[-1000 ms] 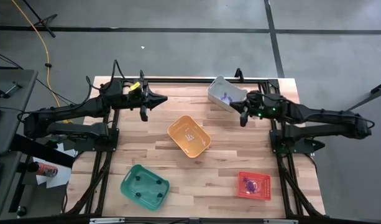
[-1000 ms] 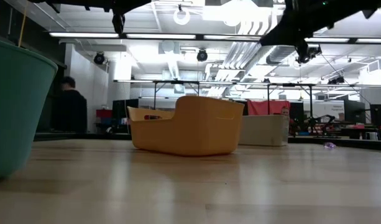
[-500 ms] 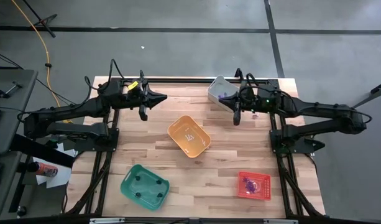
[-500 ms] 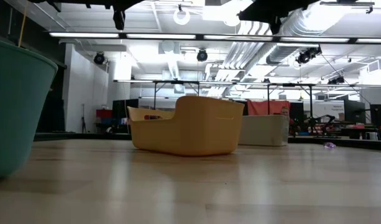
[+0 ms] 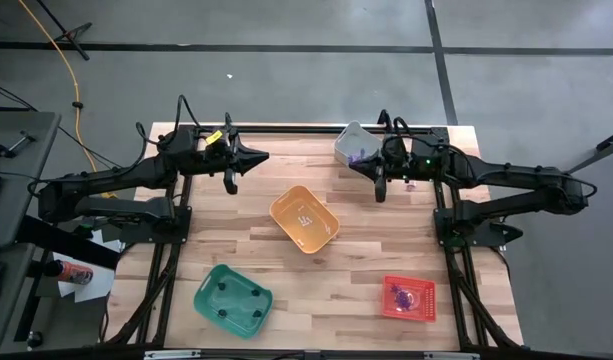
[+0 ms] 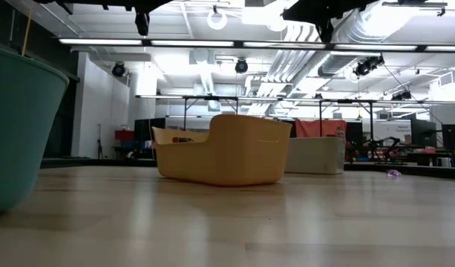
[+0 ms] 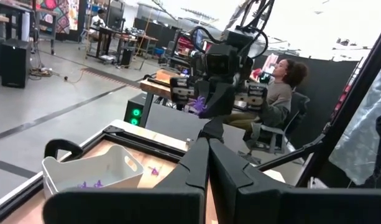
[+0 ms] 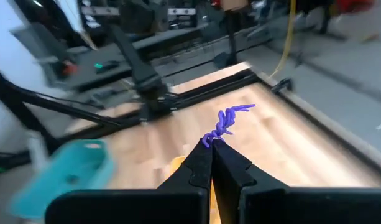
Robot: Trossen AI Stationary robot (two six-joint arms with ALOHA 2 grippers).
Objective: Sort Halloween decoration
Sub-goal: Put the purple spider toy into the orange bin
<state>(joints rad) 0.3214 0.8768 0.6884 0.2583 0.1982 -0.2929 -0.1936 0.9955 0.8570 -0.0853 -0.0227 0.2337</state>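
Purple, spidery and tiny, a trinket sticks out from the tips of the right end effector, whose fingers are pinched together on it; the left wrist view shows the same purple bit at that arm's tip. In the high view the right end effector hangs above the counter just beside the white bin at the far edge, toward the orange bin in the middle. More purple trinkets lie inside the white bin, one lies on the wood just beside it, and others sit in the red bin at the near right corner. Dark pieces lie in the green bin at the near left, and pale ones in the orange bin. The left end effector waits over the far left of the counter, fingers closed together with nothing between them. A seated person shows beyond the counter.
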